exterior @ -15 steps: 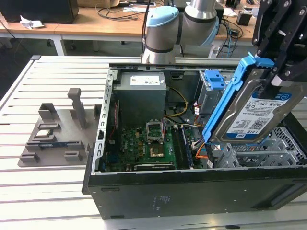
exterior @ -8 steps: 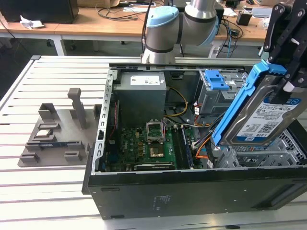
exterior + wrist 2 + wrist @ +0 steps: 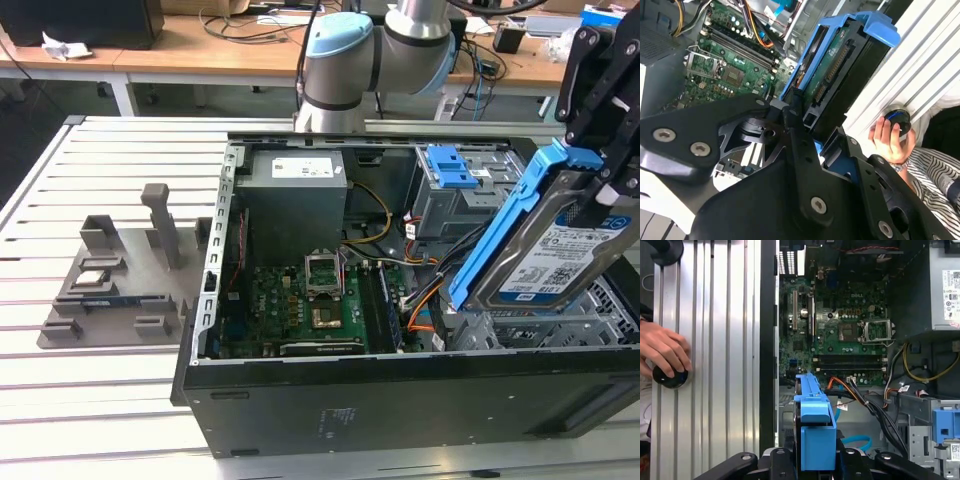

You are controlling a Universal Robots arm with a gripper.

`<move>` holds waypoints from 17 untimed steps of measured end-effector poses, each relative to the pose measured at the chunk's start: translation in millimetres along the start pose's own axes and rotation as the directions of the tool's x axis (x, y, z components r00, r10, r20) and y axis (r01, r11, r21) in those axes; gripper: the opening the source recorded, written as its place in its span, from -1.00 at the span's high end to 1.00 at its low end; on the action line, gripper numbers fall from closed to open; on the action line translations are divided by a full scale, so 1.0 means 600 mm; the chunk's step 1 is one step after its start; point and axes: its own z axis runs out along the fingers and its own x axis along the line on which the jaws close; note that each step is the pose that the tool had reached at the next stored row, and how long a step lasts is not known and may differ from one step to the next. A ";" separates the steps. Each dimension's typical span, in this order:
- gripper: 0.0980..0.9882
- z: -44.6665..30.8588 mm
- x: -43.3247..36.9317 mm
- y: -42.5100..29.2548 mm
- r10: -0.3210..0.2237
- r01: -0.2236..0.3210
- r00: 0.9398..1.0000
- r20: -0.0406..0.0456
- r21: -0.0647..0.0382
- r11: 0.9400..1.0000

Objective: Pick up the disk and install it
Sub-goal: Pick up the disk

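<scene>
The disk [image 3: 560, 250], a silver drive with a white-and-blue label in a bright blue frame, hangs tilted on edge over the open computer case [image 3: 400, 400] at the exterior view's right. My gripper [image 3: 603, 185] comes down from the upper right and is shut on it. In the first wrist view the blue frame of the disk [image 3: 815, 425] stands edge-on between the black fingers of my gripper [image 3: 817, 462]. The second wrist view shows the disk [image 3: 832, 70] from its circuit-board side, held by my gripper [image 3: 807, 130] above the case's inside.
Inside the case lie the green motherboard [image 3: 300, 300], a grey power supply [image 3: 295, 200], orange and black cables [image 3: 430, 295], a blue latch plate [image 3: 455, 165] and a metal drive cage [image 3: 600, 315]. A grey parts fixture [image 3: 110, 280] sits left. A person's hand [image 3: 665, 347] rests on a black knob.
</scene>
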 end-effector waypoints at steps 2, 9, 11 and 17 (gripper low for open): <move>0.39 0.001 -0.004 -0.011 0.000 0.000 1.000 0.000 -0.001 1.000; 0.39 0.004 -0.020 -0.054 -0.001 0.001 1.000 -0.001 -0.007 1.000; 0.39 0.006 -0.027 -0.066 -0.001 0.001 1.000 -0.001 -0.009 1.000; 0.39 0.006 -0.030 -0.075 -0.001 0.001 1.000 -0.004 -0.010 1.000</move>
